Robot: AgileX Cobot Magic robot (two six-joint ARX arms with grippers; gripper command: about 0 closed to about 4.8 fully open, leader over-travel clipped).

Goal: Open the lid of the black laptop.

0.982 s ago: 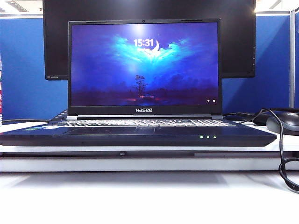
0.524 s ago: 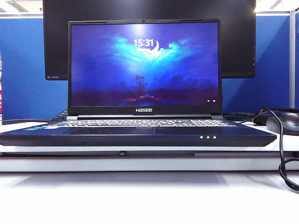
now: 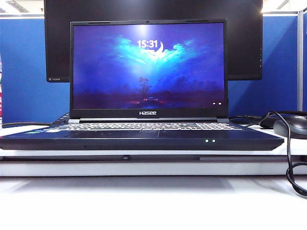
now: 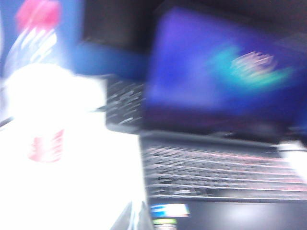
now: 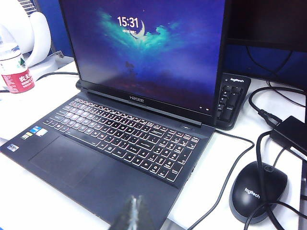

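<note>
The black laptop (image 3: 144, 134) sits square on the white table (image 3: 153, 201), its front edge facing the exterior camera, with two small green lights glowing on that edge right of centre. The lid (image 3: 147, 67) stands fully raised, close to upright, and its screen is lit with a blue night-sky wallpaper showing the time 15:31 near the top; a black bezel frames the picture, with a webcam dot at the top middle and the white "Hasee" wordmark on the lower strip. The keyboard deck (image 5: 124, 139) is flat and dark with white-lettered keys and a wide touchpad nearer the front, and small stickers sit at one front corner. Behind the lid rises a larger black monitor (image 3: 244, 43), and a separate black keyboard (image 5: 231, 98) peeks out from behind the laptop's side. A black mouse (image 5: 258, 190) with its cable rests on the table just beside the laptop, and a water bottle (image 5: 14, 67) stands well off its other side. The right tool (image 5: 135, 211) hangs over the laptop's front corner, touching nothing, its fingertips pressed together. The left tool (image 4: 138, 218) shows only as a blurred sliver near the laptop's side edge, and it is closed.
</note>
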